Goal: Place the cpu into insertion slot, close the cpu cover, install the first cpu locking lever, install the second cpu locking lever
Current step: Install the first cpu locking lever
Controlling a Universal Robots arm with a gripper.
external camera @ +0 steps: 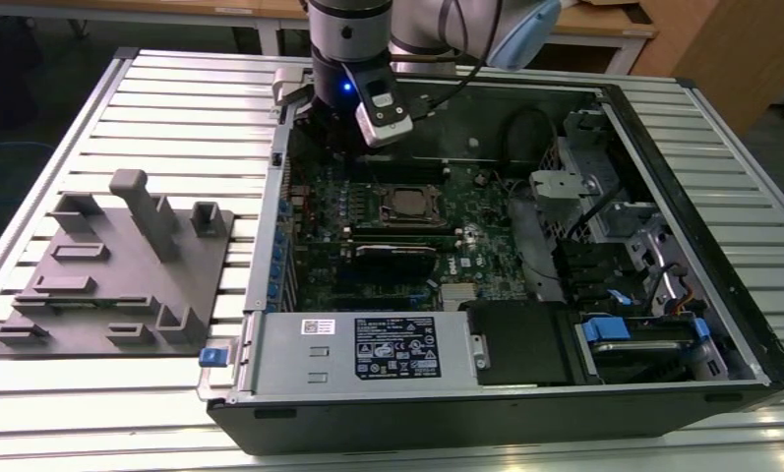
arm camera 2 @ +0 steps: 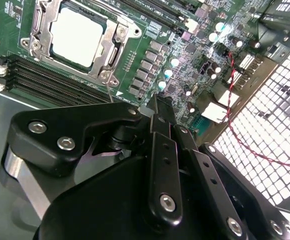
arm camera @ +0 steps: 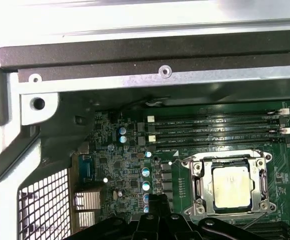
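Observation:
The cpu [arm camera 2: 77, 37] [arm camera: 231, 186] lies flat in its socket on the green motherboard, its dull silver top showing. The cpu cover [arm camera 2: 39, 31] [arm camera: 198, 184] lies down around it as a silver frame. In the exterior view the socket with the cpu [external camera: 411, 205] sits mid-board. My gripper [arm camera 2: 159, 102] [arm camera: 157, 199] is shut with nothing between its fingers. It hovers over the board a short way from the socket, toward the case's rear wall. In the exterior view the gripper [external camera: 343, 147] hangs over the board's far corner. I cannot tell whether the locking levers are latched.
The open computer case [external camera: 706, 246] lies on a slatted table. A labelled power supply box [external camera: 365, 346] sits at the near edge and a drive cage with blue tabs [external camera: 622, 329] at the exterior view's right. A grey fixture plate [external camera: 116, 265] rests outside the case at the exterior view's left.

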